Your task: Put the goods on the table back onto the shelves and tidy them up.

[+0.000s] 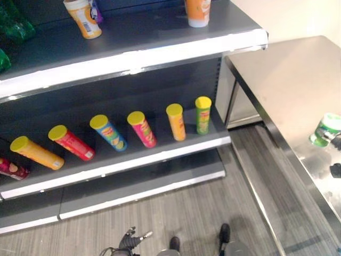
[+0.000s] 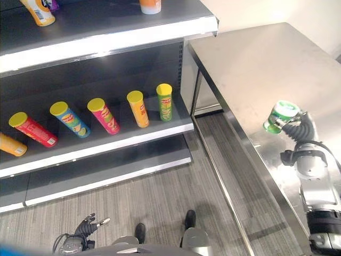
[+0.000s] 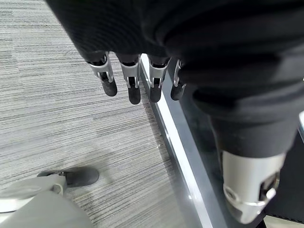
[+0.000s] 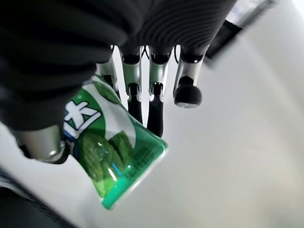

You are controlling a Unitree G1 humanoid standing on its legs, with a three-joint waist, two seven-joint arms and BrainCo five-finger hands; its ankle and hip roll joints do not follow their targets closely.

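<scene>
Already on the middle shelf (image 1: 160, 160): a row of yellow-lidded tubes (image 1: 143, 129) standing with lids up, and cups (image 1: 197, 12) stand on the top shelf (image 1: 160, 53). Outstanding item: one green can (image 2: 281, 116), at the table's (image 2: 256, 64) aisle-side edge, grasped by the right hand (image 2: 298, 130) with fingers and thumb curled round it; its long axis is tilted, white-rimmed end up. Left hand (image 2: 88, 226): low over the floor by the bottom shelf edge, fingers relaxed, holding nothing.
</scene>
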